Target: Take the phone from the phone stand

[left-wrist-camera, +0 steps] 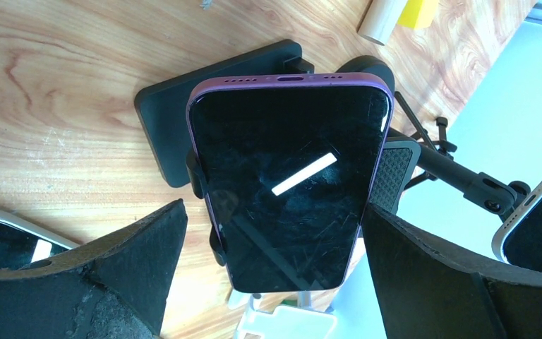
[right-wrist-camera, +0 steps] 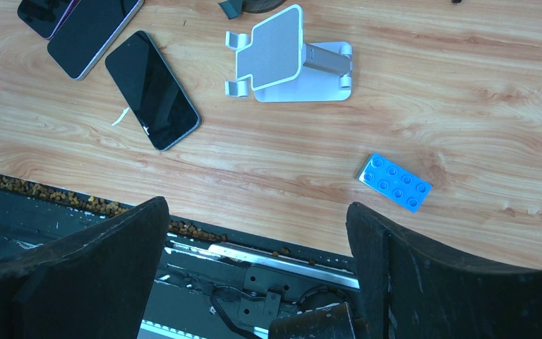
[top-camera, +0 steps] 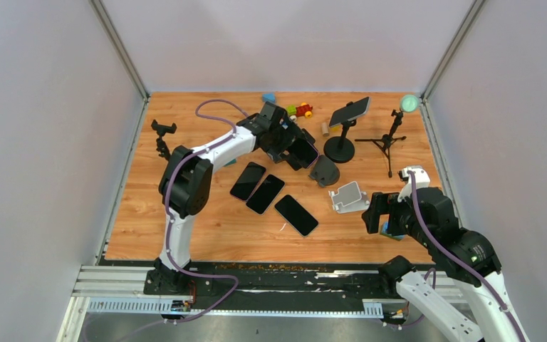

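Nearest me, my right gripper [right-wrist-camera: 257, 212] hangs over the front edge of the wooden table [right-wrist-camera: 466, 106], its jaws spread wide and empty. Farther out, the pink-edged, black-screened phone [left-wrist-camera: 289, 169] sits on the black folding phone stand [left-wrist-camera: 166, 120], directly between the fingers of my left gripper [left-wrist-camera: 274, 212]. Those jaws stand wide apart, flanking the phone's long sides with a visible gap on one side only.

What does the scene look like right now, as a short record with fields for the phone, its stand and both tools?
target phone: pink-edged, screen dark, resting on black stand
left tool: open, straddling the phone, not gripping
right tool: open, above near edge of table, empty
silver stand: empty
loose phones: three, flat on table
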### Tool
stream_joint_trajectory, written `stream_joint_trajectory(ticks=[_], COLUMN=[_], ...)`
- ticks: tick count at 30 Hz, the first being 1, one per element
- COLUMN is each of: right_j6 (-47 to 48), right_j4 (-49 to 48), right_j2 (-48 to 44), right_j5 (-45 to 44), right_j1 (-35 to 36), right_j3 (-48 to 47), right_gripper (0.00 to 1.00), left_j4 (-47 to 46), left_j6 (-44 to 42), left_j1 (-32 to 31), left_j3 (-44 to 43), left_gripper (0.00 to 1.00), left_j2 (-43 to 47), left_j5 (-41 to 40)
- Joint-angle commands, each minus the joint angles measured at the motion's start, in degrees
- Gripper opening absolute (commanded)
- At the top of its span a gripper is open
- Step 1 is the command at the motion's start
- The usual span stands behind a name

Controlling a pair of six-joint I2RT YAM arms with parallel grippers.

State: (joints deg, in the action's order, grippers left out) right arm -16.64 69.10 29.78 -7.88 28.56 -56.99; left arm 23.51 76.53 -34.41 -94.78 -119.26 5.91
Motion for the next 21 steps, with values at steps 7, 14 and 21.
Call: stream_joint_trajectory(ticks=[7,14,21], right_j6=[-0.58,-0.58,-0.58], right_j4=[-2.44,-2.49,-2.49], right_j2=[-0.39,-0.34,-0.27], right_j5=[-0.21,-0.33,-0.34], right_j1=[-0.21,-0.19,-0.23], right_j3=[0.23,0.21,0.35], right_gripper=[0.98,0.98,0.98], left_j4=[2.01,1.24,-3.45], left_j6=[-0.36,0.08,1.48], left_j1=[-0.14,-0.26,-0.37], left_j3=[-4.34,-3.19,0.73], left_gripper=[0.95,0.76,0.6], left_j2=[-2.33,-1.25,1.75], left_j5=[-1.62,-2.22,-0.84])
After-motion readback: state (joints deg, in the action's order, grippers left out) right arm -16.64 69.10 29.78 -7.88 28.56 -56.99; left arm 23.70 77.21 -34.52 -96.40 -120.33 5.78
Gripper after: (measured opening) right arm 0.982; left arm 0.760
